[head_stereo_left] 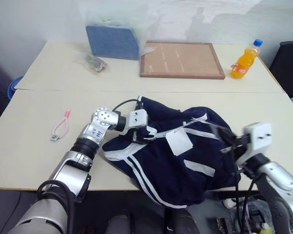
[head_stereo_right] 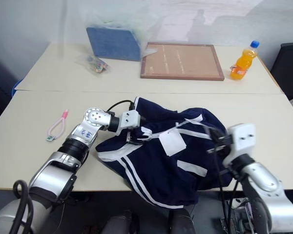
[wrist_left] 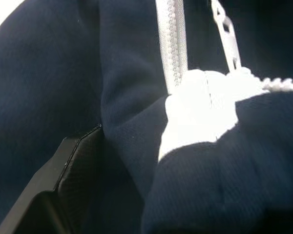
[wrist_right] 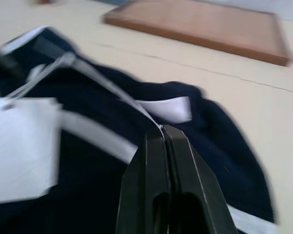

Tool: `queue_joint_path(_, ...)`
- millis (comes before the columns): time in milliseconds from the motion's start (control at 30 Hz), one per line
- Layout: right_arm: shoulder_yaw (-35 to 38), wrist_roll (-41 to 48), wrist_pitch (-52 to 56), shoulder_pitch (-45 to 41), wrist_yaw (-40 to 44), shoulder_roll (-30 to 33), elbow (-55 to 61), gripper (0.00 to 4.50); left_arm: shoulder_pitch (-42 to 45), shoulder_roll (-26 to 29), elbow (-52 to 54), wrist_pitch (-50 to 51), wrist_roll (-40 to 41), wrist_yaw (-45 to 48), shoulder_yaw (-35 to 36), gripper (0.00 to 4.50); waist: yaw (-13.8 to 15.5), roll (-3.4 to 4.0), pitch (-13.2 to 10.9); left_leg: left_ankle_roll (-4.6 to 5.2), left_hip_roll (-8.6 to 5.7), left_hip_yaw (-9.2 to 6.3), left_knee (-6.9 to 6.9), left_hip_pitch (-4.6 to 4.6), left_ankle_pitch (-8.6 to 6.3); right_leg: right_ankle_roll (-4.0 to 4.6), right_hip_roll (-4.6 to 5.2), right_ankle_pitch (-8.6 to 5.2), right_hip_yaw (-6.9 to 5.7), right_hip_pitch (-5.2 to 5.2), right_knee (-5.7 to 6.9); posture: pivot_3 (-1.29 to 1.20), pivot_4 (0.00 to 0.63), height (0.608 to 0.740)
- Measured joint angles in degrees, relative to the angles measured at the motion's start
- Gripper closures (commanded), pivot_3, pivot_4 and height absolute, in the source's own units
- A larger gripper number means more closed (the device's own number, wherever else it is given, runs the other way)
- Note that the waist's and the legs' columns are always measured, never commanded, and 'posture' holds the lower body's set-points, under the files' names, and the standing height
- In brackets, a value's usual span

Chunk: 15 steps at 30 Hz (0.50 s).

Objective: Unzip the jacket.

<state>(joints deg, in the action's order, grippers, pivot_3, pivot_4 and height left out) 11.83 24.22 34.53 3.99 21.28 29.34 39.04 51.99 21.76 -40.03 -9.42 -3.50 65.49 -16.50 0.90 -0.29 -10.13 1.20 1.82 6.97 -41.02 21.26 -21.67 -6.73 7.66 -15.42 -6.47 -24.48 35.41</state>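
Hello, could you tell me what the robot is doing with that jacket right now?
The robot is working on a navy jacket bunched on the table, trying to unzip it. Its left gripper, jaws open, is pushed into the fabric at the collar end, right by the white zipper. Its right gripper, jaws shut, sits over the other end, pinched on a thin white cord pulled taut above the jacket. The zipper teeth near the left gripper look closed.
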Motion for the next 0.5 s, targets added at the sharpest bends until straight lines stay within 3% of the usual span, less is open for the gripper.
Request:
queue_joint_path(100, -6.48, -3.28, -1.11, -0.51, 2.74, 2.93, 0.01, 4.49, -3.24, 2.82, 5.85, 4.16, 1.36, 1.95, 0.80, 0.00, -0.46, 0.00, 0.00, 0.00, 0.00, -0.02, 0.00, 0.01, 0.00, 0.00, 0.00, 0.00, 0.00, 0.00, -0.01, 0.00, 0.150, 0.740)
queue_joint_path(200, -7.92, -5.05, -2.51, -0.41, 5.48, 5.95, -1.12, 3.89, -7.18, 6.45, 11.36, 8.32, 3.25, 3.11, 2.55, 0.00, -0.82, 0.00, 0.00, 0.00, 0.00, -0.07, 0.00, 0.01, 0.00, 0.00, 0.01, 0.00, 0.01, 0.00, -0.01, 0.00, 0.150, 0.740)
queue_joint_path(367, -4.81, -5.01, -4.80, -0.13, 11.85, 11.46, -3.90, 2.17, -12.57, 10.19, 18.54, 14.51, 5.36, 2.78, 5.20, 0.00, -0.57, -0.01, 0.00, 0.01, 0.00, -0.09, -0.03, 0.02, -0.01, 0.00, 0.04, 0.00, 0.01, 0.01, -0.01, 0.00, 0.150, 0.740)
queue_joint_path(500, 4.09, -3.42, -6.78, 4.34, 21.34, 20.26, -4.86, 0.81, -15.01, 14.37, 26.20, 19.39, 7.35, 3.02, 7.05, 0.00, -0.07, -0.03, -0.02, 0.02, 0.01, -0.09, 0.00, 0.02, -0.01, 0.00, 0.03, 0.00, 0.00, 0.00, -0.05, 0.00, 0.150, 0.740)
